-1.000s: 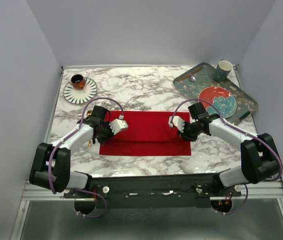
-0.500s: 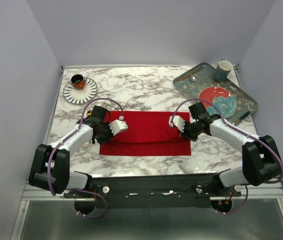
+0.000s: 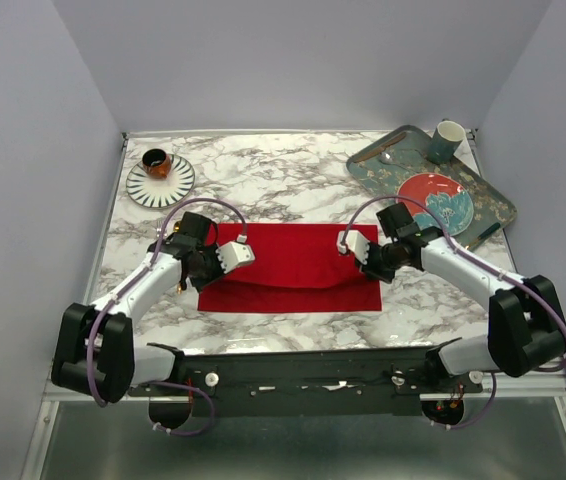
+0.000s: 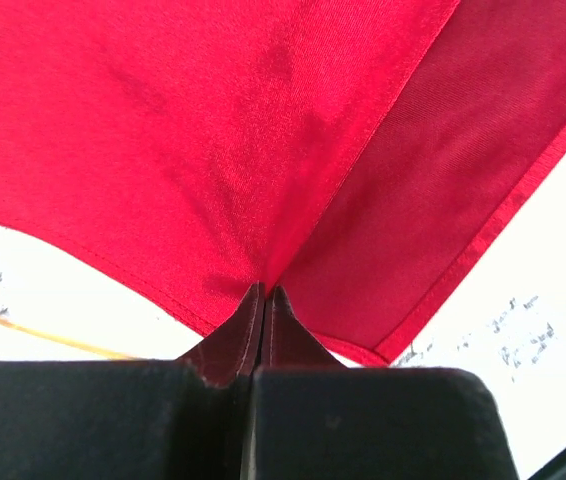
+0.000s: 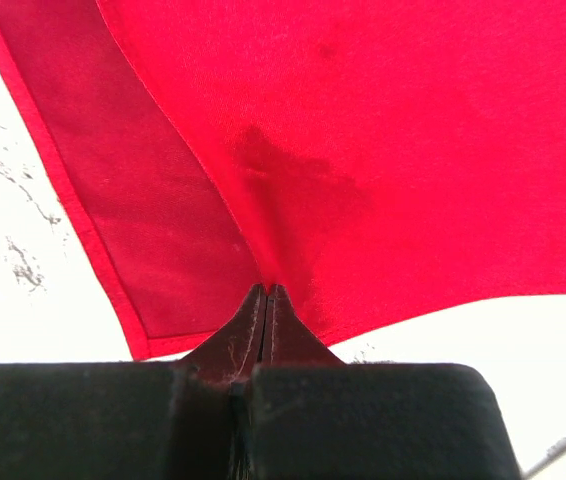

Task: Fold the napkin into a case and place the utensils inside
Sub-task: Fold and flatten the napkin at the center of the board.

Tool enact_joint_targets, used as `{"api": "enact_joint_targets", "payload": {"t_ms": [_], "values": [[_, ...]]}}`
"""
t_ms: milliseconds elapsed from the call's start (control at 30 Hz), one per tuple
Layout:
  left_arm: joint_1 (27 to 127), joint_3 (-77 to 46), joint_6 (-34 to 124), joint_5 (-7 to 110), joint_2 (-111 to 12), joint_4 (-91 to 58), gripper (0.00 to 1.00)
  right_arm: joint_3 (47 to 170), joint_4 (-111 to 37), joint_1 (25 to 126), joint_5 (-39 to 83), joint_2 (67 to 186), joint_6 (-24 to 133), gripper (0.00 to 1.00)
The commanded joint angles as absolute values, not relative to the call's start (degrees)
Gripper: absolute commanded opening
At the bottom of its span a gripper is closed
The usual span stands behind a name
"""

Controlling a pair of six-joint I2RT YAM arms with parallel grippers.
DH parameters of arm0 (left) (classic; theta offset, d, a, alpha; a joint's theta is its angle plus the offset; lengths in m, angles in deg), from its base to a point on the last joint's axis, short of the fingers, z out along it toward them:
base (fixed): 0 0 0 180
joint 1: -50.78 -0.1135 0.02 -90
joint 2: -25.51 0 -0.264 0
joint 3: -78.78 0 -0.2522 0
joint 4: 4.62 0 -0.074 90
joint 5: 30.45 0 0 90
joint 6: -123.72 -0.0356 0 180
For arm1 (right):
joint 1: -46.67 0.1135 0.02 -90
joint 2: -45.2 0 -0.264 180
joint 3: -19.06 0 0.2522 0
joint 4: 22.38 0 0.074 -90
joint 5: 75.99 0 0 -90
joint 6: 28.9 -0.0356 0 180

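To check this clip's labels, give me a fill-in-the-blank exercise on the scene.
1. The napkin lying on the table is plain ____.
2. The left gripper and the right gripper are both ____ on the napkin's edge.
3. The striped saucer sits at the table's far ____ corner.
Missing words: red; shut; left.

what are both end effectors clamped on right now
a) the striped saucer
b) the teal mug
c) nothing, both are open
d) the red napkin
D: each wrist view shows the end effector closed on a raised fold of the napkin. The left end effector is at the cloth's left side and the right end effector at its right side.
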State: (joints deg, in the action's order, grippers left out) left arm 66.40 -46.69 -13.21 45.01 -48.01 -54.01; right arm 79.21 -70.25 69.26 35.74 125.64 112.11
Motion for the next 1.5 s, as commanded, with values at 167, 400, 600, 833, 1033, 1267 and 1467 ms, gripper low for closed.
{"api": "enact_joint_targets", "payload": {"t_ms": [167, 400, 600, 833, 1033, 1267, 1467], "values": [[66.69, -45.09, -16.02, 44.43, -40.86, -61.7, 0.0, 80.29, -74.73, 70.22, 38.09, 121.14, 111.29, 0.01], [66.96, -48.69, -14.8, 44.44, -41.64, -59.95, 0.0, 77.12, -71.49, 72.33, 37.91, 123.15, 109.8, 0.01], [67.57, -50.72, -12.16, 44.35, -43.58, -57.14, 0.0, 75.63, -69.37, 73.04, 36.51, 126.32, 109.97, 0.01], [68.63, -53.09, -11.28, 45.75, -44.01, -54.76, 0.0, 74.57, -68.49, 72.95, 35.98, 127.2, 109.97, 0.01], [68.98, -52.31, -11.45, 46.54, -42.61, -55.37, 0.0, 76.05, -69.71, 72.95, 35.98, 125.89, 109.44, 0.01], [68.98, -48.35, -11.54, 45.75, -36.65, -62.31, 0.0, 79.4, -74.46, 72.95, 36.86, 122.55, 109.35, 0.01], [69.07, -48.52, -12.07, 45.49, -34.0, -65.13, 0.0, 78.7, -75.43, 72.95, 36.59, 121.49, 110.06, 0.01]]}}
